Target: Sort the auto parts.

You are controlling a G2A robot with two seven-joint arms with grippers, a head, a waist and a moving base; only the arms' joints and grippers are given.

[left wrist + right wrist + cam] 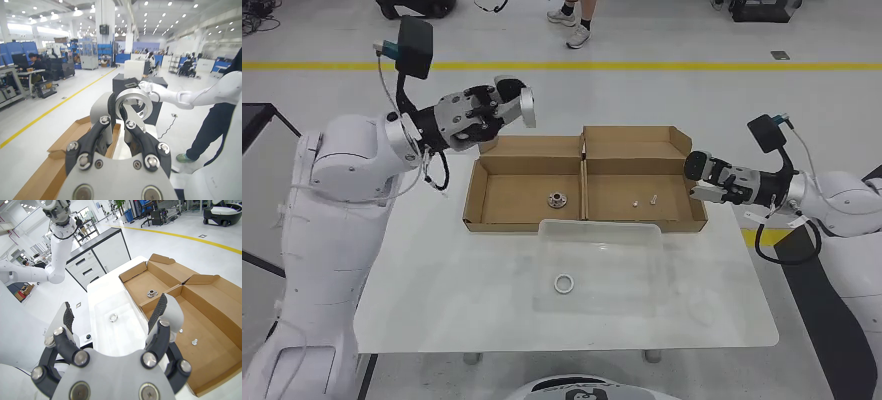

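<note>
My left gripper (pixel 514 104) is raised behind the left cardboard box (pixel 504 200), shut on a large metal ring (pixel 528 106). In the left wrist view one finger sits inside the ring (pixel 134 103) and one outside it. The left box holds a flanged metal hub (pixel 558 200) (pixel 151 293). Two small bolts (pixel 644 199) (pixel 194 342) lie in the right cardboard box (pixel 682 215). A smaller metal ring (pixel 564 283) (pixel 113 317) lies in the clear tray (pixel 642 235). My right gripper (pixel 691 178) (pixel 115 300) hovers open at the right box's right end with nothing between its fingers.
The two boxes stand side by side at the back of the white table (pixel 442 290), with the tray right in front of them. A grey drawer cabinet (pixel 98 262) stands beyond the table's left side. Bare tabletop lies left and right of the tray.
</note>
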